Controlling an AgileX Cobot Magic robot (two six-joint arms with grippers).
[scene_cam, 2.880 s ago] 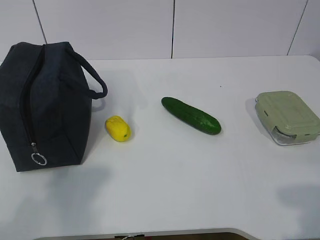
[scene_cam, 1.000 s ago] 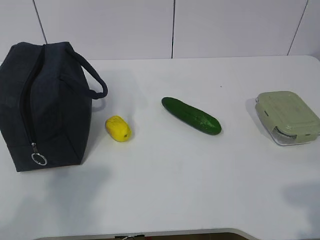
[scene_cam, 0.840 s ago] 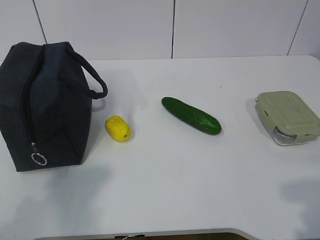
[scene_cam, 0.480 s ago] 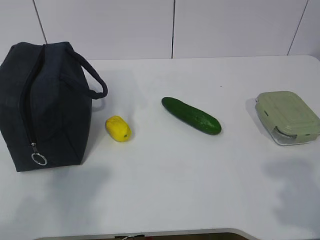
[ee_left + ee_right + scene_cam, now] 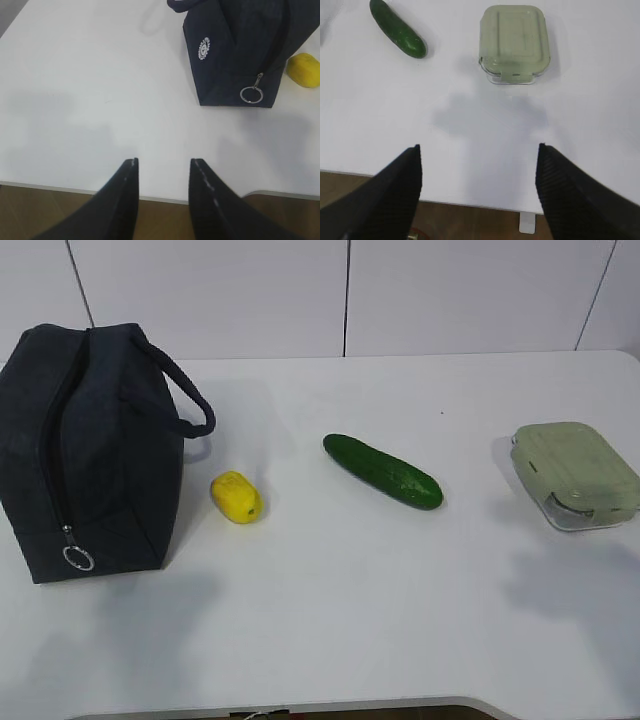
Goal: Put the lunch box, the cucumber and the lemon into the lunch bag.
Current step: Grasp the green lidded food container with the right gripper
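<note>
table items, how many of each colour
dark navy: 1, the lunch bag
yellow: 1, the lemon
dark green: 1, the cucumber
pale green lid on clear glass: 1, the lunch box
total: 4

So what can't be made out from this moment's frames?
- Lunch bag: zipped shut in the exterior view, so its inside is hidden; the left wrist view cuts off its top.
- Lunch box: the opaque lid hides any contents in both views.
- Both arms: outside the exterior view; only shadows fall on the table.
- Logo on the bag: too small to read.
- Lemon: cut by the left wrist view's right edge.
</note>
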